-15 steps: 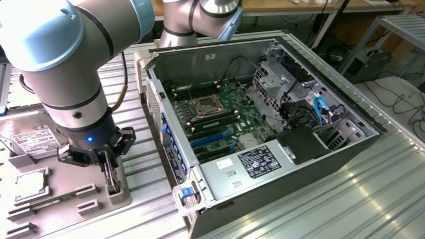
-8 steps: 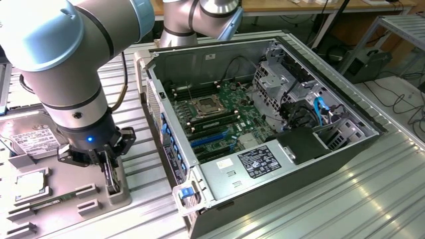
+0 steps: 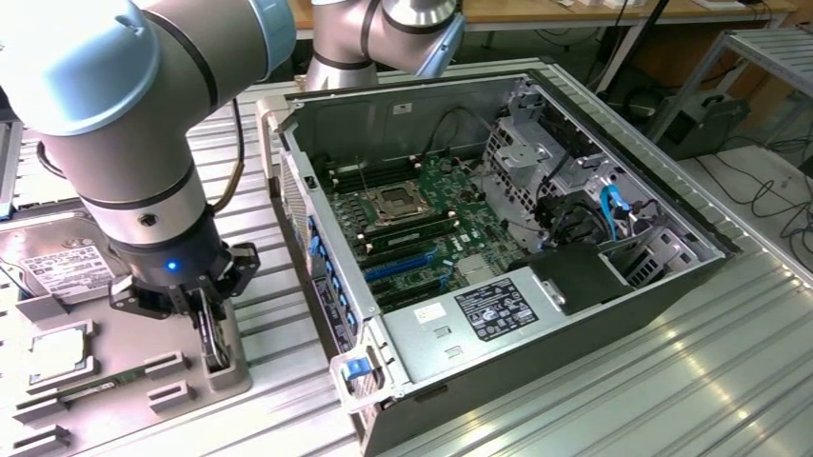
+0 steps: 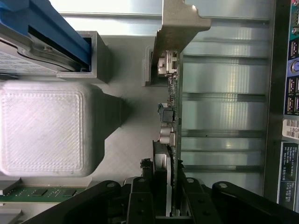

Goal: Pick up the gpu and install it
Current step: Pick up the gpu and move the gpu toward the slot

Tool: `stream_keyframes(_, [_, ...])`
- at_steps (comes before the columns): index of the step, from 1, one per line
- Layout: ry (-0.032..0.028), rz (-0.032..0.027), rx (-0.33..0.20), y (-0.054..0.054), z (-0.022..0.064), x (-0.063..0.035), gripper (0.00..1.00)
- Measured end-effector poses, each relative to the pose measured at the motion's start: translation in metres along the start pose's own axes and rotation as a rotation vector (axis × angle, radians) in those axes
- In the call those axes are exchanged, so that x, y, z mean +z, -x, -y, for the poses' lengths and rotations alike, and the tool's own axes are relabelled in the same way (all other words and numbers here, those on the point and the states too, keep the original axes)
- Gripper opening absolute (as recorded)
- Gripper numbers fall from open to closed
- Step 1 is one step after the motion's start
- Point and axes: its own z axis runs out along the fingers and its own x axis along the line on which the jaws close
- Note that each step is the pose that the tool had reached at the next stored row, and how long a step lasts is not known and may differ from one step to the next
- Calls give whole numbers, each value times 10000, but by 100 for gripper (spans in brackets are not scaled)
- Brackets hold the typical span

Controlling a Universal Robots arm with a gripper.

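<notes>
Where the gripper hangs: at the exterior view's left, pointing straight down over the grey holder tray, just beside the open computer case.
Fingers: set narrowly apart and closed on the gpu, with one black finger against each face of the card, near one end.
Position of the gpu: upright on its edge at the tray's slotted block, outside the case. Its lower edge sits in the slot.
Bracket: silver, at the end of the card away from the fingers.
Hard drive: flat in the tray with its white label up, on the far side of the arm from the case.
Memory stick: green, lying in a tray recess near the fingers and apart from the gpu.
Case: on its side on the ribbed metal desk, open face up, motherboard exposed.
</notes>
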Motion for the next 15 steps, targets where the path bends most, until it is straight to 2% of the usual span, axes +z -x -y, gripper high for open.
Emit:
stream_keyframes(10, [0,1,0,6,-3,-252,28])
stream_keyframes(15, [0,1,0,8,-3,-327,28])
